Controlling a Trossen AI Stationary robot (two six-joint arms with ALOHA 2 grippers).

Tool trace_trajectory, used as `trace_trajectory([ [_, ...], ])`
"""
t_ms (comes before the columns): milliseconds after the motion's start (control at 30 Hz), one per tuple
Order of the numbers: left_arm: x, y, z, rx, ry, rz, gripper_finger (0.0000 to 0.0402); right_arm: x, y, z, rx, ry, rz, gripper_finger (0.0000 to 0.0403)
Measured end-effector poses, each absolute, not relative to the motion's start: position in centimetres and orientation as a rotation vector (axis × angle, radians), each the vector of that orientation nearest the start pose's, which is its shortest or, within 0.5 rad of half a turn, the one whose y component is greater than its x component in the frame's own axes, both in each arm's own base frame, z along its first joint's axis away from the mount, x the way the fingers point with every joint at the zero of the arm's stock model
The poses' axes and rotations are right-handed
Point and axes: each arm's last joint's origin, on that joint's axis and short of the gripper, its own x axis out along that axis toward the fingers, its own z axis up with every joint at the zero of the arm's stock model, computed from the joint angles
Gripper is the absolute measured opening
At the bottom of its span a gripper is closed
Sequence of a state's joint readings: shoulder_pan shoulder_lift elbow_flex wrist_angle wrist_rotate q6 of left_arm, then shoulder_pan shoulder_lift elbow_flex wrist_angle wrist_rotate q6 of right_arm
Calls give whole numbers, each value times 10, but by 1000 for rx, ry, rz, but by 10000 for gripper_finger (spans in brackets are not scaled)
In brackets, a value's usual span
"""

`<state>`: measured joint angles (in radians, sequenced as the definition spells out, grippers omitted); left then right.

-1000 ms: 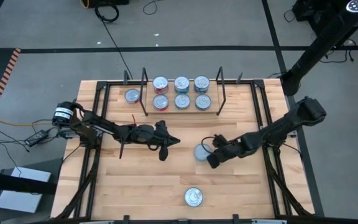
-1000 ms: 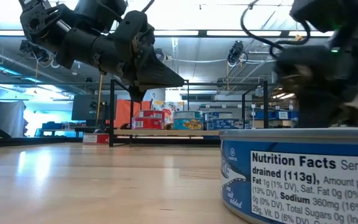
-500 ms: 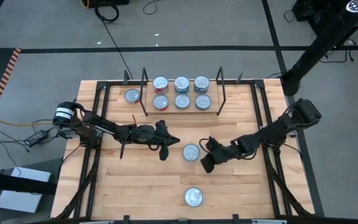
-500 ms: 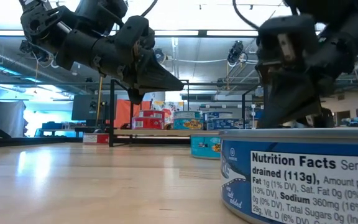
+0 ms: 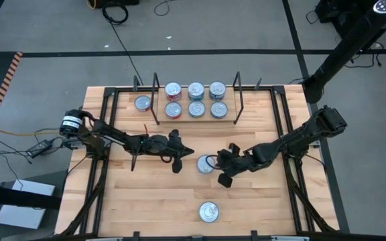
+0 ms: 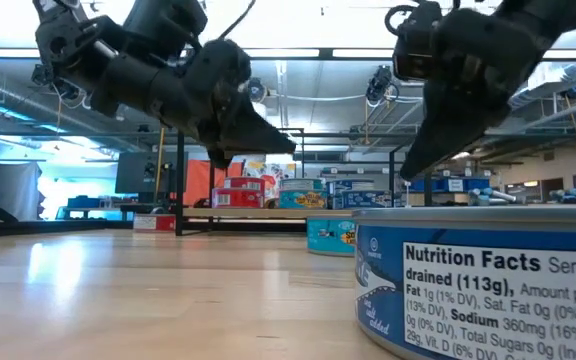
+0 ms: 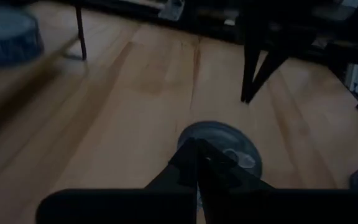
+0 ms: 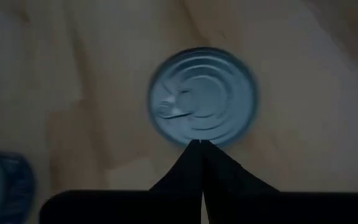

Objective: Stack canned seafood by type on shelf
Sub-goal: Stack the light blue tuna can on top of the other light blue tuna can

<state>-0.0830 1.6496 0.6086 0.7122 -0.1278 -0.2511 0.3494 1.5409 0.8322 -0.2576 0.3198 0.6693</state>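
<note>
While the right gripper [image 5: 222, 167] hangs just off the table near its middle, its two fingers are pressed together into a single point and hold nothing. In its own wrist view that point [image 8: 201, 155] sits at the rim of a loose tin [image 8: 202, 98], whose ribbed silver lid faces up. From above, this tin [image 5: 206, 164] lies flat on the wooden table [image 5: 146, 201], just at nine o'clock of the right gripper, between it and the other arm.

The left gripper [image 5: 181, 156] waits at nine o'clock of that same tin, raised above the boards, its fingers likewise closed to a tip and empty; its wrist view shows the tip [image 7: 197, 158] with the tin [image 7: 219, 146] beyond it.

Farther out, a second loose tin [image 5: 209, 212] lies at six o'clock of the middle one, close to the table's near edge; the low view fills with its blue label [image 6: 483, 285]. At twelve o'clock stands the shelf [image 5: 196, 119], a pale board between two black wire end frames, carrying six tins in two rows of three. The left pair [image 5: 173, 100] shows red sides, the other four [image 5: 207, 99] blue. One more tin [image 5: 143, 103] rests on the table just outside the shelf's left frame, at about ten o'clock from the centre.
</note>
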Motion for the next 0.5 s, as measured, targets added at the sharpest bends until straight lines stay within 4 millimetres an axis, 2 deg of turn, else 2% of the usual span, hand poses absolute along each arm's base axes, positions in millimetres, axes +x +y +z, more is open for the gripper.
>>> trace_trajectory([
  [133,313,-17,134,-259,346,74,5,280,84,168,279,948,-260,7],
  [300,319,-17,116,-263,333,65,5,285,86,149,282,1018,-243,7],
  [500,320,-17,107,-269,361,68,5,306,91,138,309,997,-221,7],
])
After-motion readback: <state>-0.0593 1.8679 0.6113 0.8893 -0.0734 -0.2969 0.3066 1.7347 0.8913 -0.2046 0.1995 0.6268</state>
